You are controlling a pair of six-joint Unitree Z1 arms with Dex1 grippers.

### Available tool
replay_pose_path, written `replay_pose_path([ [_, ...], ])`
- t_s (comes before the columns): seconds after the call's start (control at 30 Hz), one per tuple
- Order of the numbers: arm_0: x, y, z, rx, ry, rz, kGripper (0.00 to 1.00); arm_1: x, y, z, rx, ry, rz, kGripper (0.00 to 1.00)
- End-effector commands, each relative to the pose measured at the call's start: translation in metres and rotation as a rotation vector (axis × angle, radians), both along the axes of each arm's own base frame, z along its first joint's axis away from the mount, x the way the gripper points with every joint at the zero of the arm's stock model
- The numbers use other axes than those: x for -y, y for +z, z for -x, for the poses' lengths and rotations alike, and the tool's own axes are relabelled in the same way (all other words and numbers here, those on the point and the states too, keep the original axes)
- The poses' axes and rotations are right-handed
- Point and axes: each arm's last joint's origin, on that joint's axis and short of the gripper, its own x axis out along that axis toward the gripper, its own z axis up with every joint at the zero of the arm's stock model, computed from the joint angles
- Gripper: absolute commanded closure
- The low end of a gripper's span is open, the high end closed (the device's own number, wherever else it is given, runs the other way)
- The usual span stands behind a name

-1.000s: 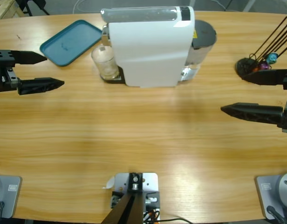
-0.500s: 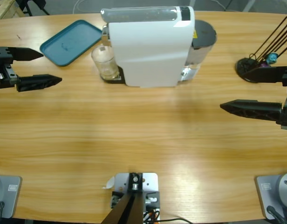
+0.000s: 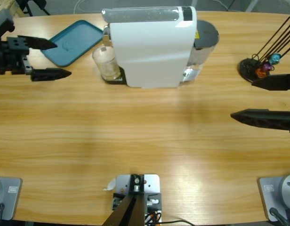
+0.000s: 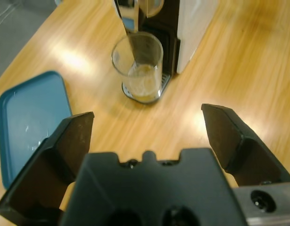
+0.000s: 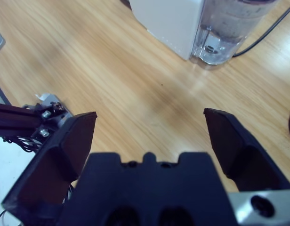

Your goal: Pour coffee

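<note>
1. The coffee (image 4: 144, 84) lies shallow in a clear glass (image 3: 106, 63) under the white coffee machine (image 3: 152, 47), near the worktop's (image 3: 135, 136) far edge.
2. The left pincer (image 3: 51, 59) gapes wide, empty, beside the teal tray (image 3: 72, 41).
3. The right pincer (image 3: 260, 99) gapes wide, empty, at the right edge.

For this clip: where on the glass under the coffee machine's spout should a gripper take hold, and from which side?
Probably around the glass at mid-wall, above the coffee. It stands upright with straight round sides. The coffee machine blocks one side and the spout hangs over the rim, so come level from the open table side, where the left gripper, jaws open, already faces it.
</note>
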Motion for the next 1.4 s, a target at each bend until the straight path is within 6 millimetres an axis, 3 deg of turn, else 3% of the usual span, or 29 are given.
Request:
replay_pose_path([
  [0.03, 0.012, -0.034, -0.033, -0.028, -0.123, 0.048, 0.0, 0.002, -0.001, 0.0, -0.025, -0.009, 0.048, 0.0],
  [0.6, 0.027, -0.072, -0.076, 0.063, -0.204, 0.091, 0.0, -0.003, 0.001, -0.007, -0.046, -0.003, 0.086, 0.0],
  [1.4, 0.058, -0.09, -0.096, 0.003, -0.234, 0.107, 0.0, -0.002, -0.001, -0.007, -0.04, -0.007, 0.088, 0.0],
])
